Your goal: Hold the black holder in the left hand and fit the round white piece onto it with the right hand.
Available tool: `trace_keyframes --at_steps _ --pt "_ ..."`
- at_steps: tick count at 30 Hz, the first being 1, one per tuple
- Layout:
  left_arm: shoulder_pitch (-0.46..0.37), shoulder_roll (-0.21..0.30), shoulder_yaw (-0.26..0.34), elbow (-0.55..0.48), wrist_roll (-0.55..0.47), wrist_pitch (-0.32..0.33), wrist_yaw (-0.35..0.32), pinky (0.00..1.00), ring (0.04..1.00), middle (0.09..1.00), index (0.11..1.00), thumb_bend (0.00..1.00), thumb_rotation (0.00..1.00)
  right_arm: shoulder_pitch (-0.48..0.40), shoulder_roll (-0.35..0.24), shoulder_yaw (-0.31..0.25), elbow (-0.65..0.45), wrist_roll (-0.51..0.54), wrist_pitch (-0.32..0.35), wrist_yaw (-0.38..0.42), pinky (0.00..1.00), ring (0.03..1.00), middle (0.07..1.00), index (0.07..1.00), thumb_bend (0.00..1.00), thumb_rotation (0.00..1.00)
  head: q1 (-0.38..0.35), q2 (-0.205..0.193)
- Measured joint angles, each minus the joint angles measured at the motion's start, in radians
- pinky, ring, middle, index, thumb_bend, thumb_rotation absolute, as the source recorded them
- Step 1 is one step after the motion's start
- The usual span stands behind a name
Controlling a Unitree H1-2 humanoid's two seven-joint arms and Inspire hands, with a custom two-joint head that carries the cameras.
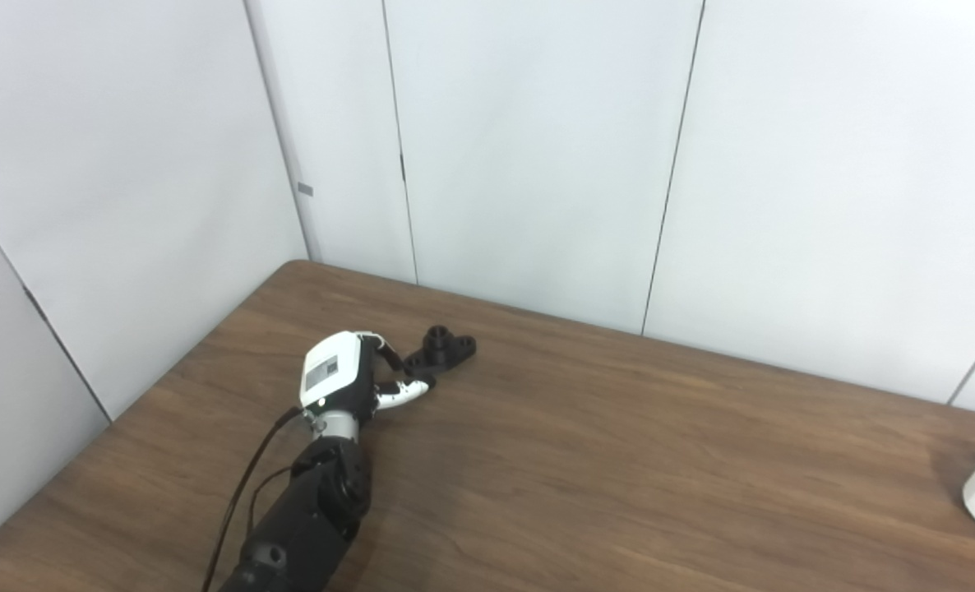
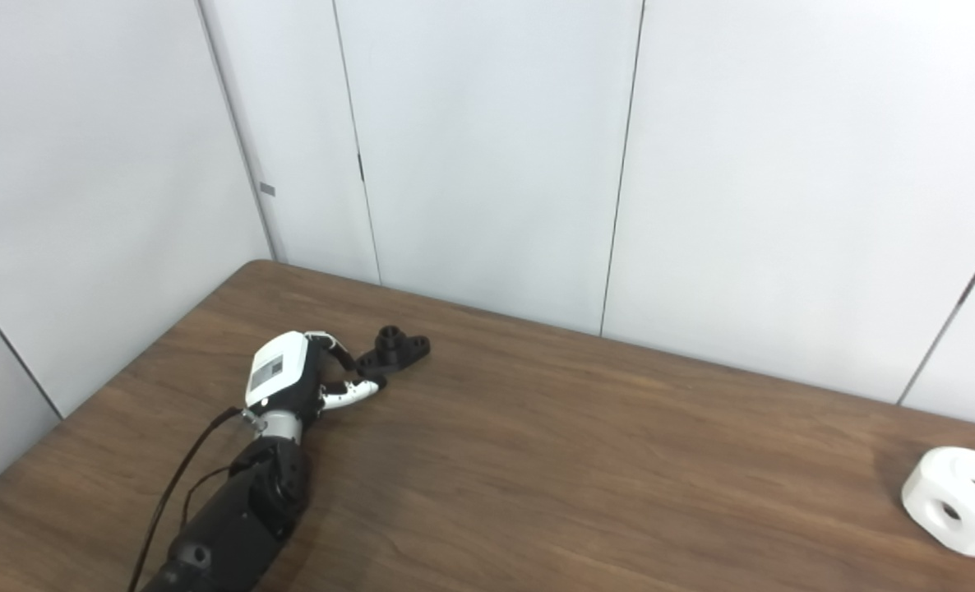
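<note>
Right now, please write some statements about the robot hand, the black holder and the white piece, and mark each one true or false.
1. The black holder lies on the table. True.
2. The left robot hand is at the holder's near end. True.
3. The white piece sits on the holder. False: it rests far away, at the table's right side.
4. The right robot hand is holding the white piece. False: no right robot hand is in view.
</note>
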Motion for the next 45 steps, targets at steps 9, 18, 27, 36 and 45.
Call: trace_keyframes --at_steps 9,18,27,36,45 --pt "-0.003 -0.007 0.004 0.000 -0.003 0.015 -0.002 0.91 0.864 0.848 0.496 0.52 0.07 0.001 0.000 0.000 0.001 0.000 -0.001 -0.002 0.66 0.813 0.870 0.872 0.52 0.67 -0.003 -0.003" --pt "-0.010 -0.008 0.012 -0.002 -0.035 0.040 -0.004 0.92 0.876 0.877 0.722 0.95 0.10 0.001 0.000 0.001 0.001 -0.002 -0.001 -0.004 0.66 0.815 0.871 0.870 0.51 0.68 -0.006 -0.005" --pt "-0.013 -0.007 0.008 -0.001 -0.039 0.046 -0.004 0.95 0.884 0.884 0.752 0.96 0.12 0.002 0.000 0.001 0.001 -0.004 -0.003 -0.006 0.67 0.819 0.874 0.871 0.51 0.67 -0.011 -0.006" --pt "-0.024 -0.007 0.003 0.018 -0.058 0.047 -0.005 1.00 0.904 0.906 0.768 0.95 0.14 0.008 0.002 0.002 0.000 -0.004 -0.007 -0.012 0.66 0.819 0.873 0.870 0.50 0.66 -0.018 -0.008" --pt "-0.042 -0.012 -0.007 0.050 -0.071 0.038 -0.005 1.00 0.917 0.909 0.762 0.96 0.20 0.014 0.002 0.005 -0.001 -0.006 -0.015 -0.021 0.67 0.821 0.873 0.871 0.52 0.66 -0.028 -0.011"
